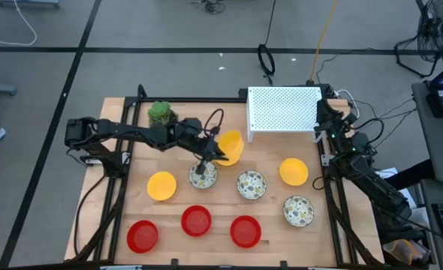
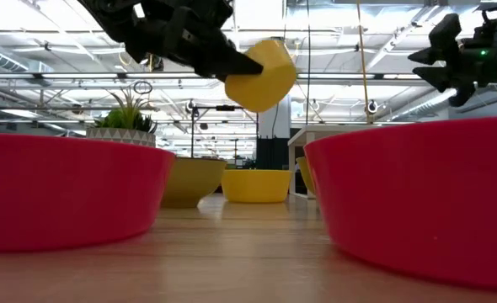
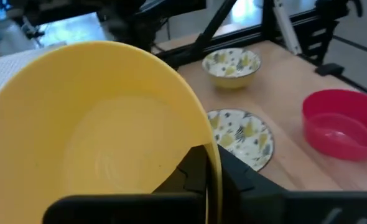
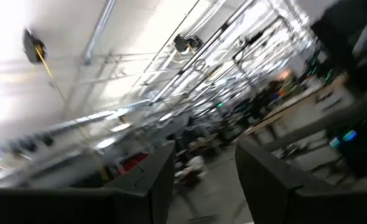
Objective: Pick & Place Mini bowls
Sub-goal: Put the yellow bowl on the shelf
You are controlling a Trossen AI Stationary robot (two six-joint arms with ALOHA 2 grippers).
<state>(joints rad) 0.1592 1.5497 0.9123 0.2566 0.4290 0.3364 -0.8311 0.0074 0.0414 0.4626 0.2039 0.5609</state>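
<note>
- High view: the left end effector (image 1: 215, 151) is over the middle of the counter (image 1: 124, 187), nearer its far edge, clamped tight on the rim of a yellow mini bowl (image 1: 230, 146), which hangs tipped on its side above the surface. Just beside it on the near side, a speckled mini bowl (image 1: 202, 177) sits flat. Another speckled bowl (image 1: 251, 184) lies at mid-counter, and a third (image 1: 298, 211) lies toward the right edge. Yellow bowls sit left of centre (image 1: 161, 186) and right of centre (image 1: 293, 171). Three red bowls line the near edge (image 1: 142, 235) (image 1: 196, 220) (image 1: 245, 231). A potted plant (image 1: 160, 113) stands near the far left corner, and a white perforated box (image 1: 283, 111) stands at the far edge. The right end effector (image 1: 326, 129) waits by the far right corner.
- Low view: the held yellow bowl (image 2: 261, 74) is in the air, well clear of the counter, its opening turned sideways. Two red bowls (image 2: 63, 198) (image 2: 425, 198) fill the foreground.
- Left wrist view: the yellow bowl (image 3: 96, 124) fills the frame, its rim pinched between the dark fingers (image 3: 196, 171), its hollow facing the camera. Beyond it are two speckled bowls (image 3: 242, 134) (image 3: 232, 64) and a red one (image 3: 342, 121).
- Right wrist view: the right end effector's fingers (image 4: 152, 180) stand partly open, empty, aimed at the room's ceiling.
</note>
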